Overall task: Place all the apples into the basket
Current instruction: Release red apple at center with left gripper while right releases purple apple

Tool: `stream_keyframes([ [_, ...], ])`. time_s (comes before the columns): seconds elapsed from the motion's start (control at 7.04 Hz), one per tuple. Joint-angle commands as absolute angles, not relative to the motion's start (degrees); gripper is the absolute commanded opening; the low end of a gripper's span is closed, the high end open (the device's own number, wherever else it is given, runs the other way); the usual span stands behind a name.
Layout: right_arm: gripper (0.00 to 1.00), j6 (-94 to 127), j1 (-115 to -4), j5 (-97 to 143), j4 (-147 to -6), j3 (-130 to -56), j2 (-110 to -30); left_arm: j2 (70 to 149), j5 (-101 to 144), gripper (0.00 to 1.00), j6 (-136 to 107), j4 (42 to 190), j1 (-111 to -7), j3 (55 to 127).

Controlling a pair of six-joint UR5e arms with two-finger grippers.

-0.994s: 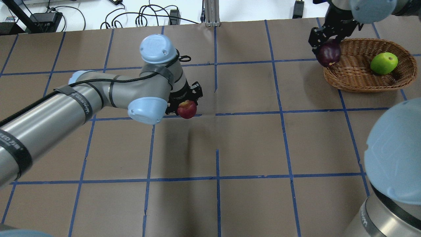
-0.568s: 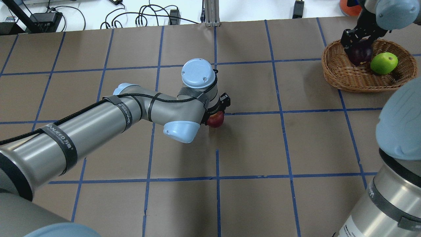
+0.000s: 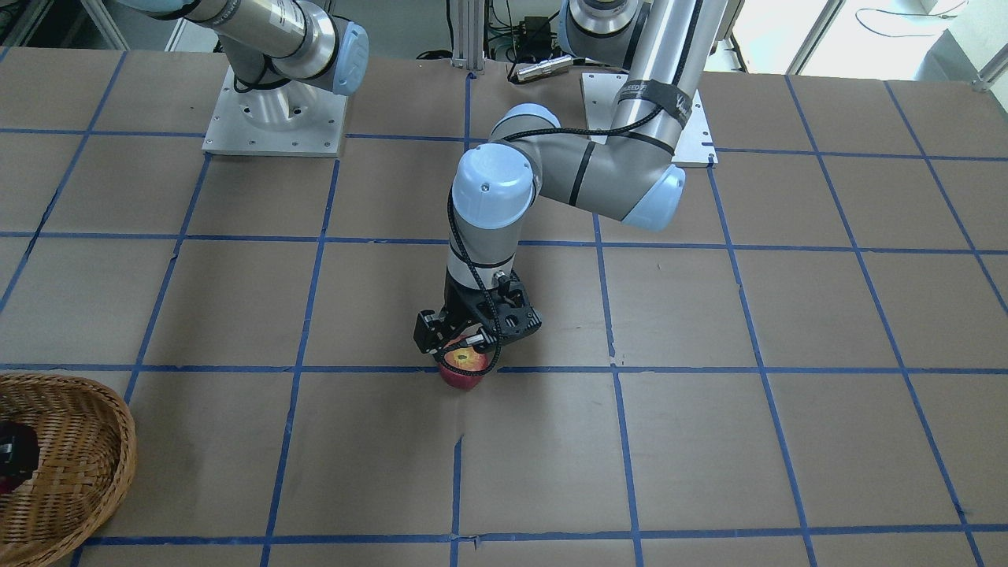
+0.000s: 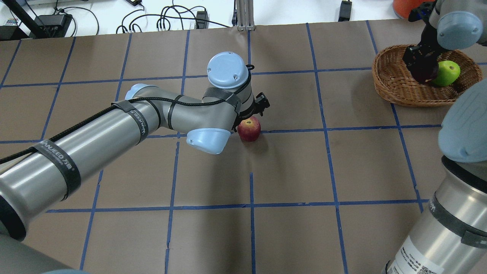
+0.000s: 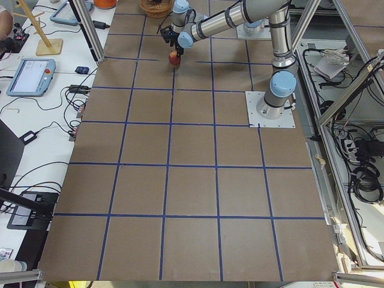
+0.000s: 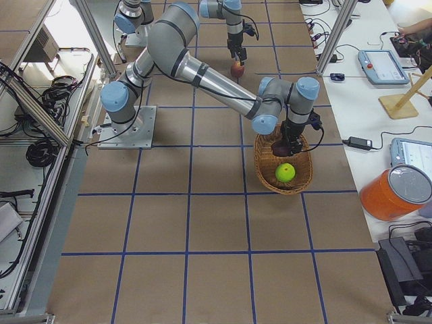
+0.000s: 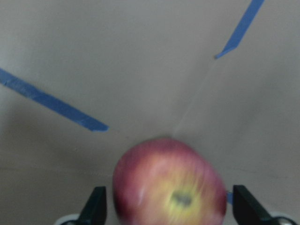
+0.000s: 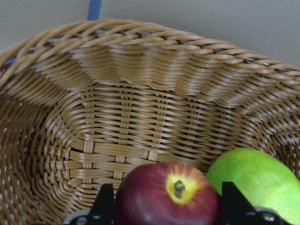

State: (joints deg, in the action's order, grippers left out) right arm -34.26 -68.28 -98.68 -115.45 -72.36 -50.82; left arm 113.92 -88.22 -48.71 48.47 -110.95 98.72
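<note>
The red apple with a yellowish patch sits on the brown table near its middle, on a blue tape line. My left gripper stands over it, open, with a finger on each side and a small gap to the apple. The wicker basket is at the far right. The lime-green apple lies in it. My right gripper is opening to let go of the dark maroon apple low inside the basket, next to the green apple.
The table is brown paper with a grid of blue tape. An orange container and tablets stand on the side bench beyond the basket's end. Cables lie past the table's far edge.
My left arm carried the red apple right to the table's middle, and its fingers now stand apart from it. My right gripper moved the maroon apple from the basket's rim to inside it.
</note>
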Motion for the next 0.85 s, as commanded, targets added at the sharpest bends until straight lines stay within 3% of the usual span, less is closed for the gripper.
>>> stream_keyframes([
  [0.0,1.0,-34.5,-66.6,-97.4,-114.4,-71.5,-51.1,105.5,-88.5,1.0,-36.6,66.4,-106.6,94.9],
  [0.43,1.0,-33.4,-71.4,-87.4,-100.1,-71.9,-59.5,91.6,-88.6,1.0,-9.0,84.8,-97.7,94.4],
  [0.71,1.0,-17.8,-82.0,-87.5,-98.6,-72.3,-61.4,86.2,-88.6,1.0,-4.0,89.3,-92.8,94.4],
])
